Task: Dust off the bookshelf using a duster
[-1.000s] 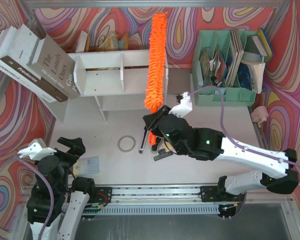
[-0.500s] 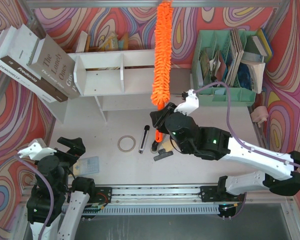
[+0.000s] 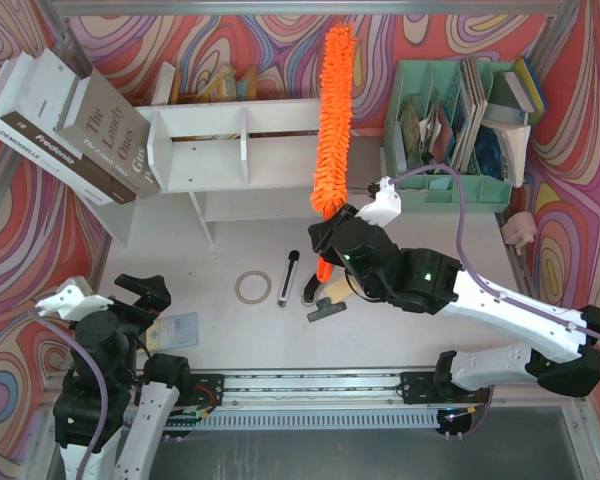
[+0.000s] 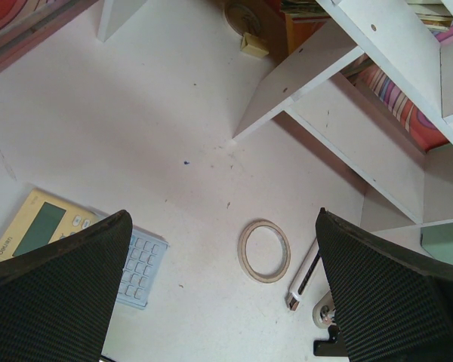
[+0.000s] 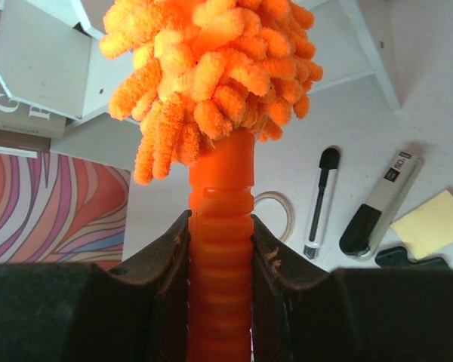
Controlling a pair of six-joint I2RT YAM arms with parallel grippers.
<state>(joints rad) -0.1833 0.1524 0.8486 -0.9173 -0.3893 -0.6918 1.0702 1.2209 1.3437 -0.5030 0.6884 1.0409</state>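
Observation:
The duster (image 3: pixel 332 120) is a long shaggy orange brush that stands up over the right end of the white bookshelf (image 3: pixel 220 145), with its tip toward the back wall. My right gripper (image 3: pixel 325 248) is shut on its ribbed orange handle (image 5: pixel 220 249), and the fluffy head (image 5: pixel 211 68) fills the space above the jaws. Part of the bookshelf (image 5: pixel 45 60) shows behind the head. My left gripper (image 3: pixel 138 305) hangs open near the front left, empty, its fingers wide apart around (image 4: pixel 220 226). From there the bookshelf (image 4: pixel 377 45) shows at the upper right.
Big books (image 3: pixel 70 130) lean at the shelf's left. A mint-green organizer (image 3: pixel 460 130) stands at the right. On the table lie a tape ring (image 3: pixel 252 288), a pen (image 3: pixel 288 278), a black clip (image 3: pixel 327 310), a calculator (image 3: pixel 172 330) and a yellow note (image 5: pixel 436 226).
The right arm has shifted a little to the right with the duster, and the brush has kept about the same nearly upright line. The left arm has not moved.

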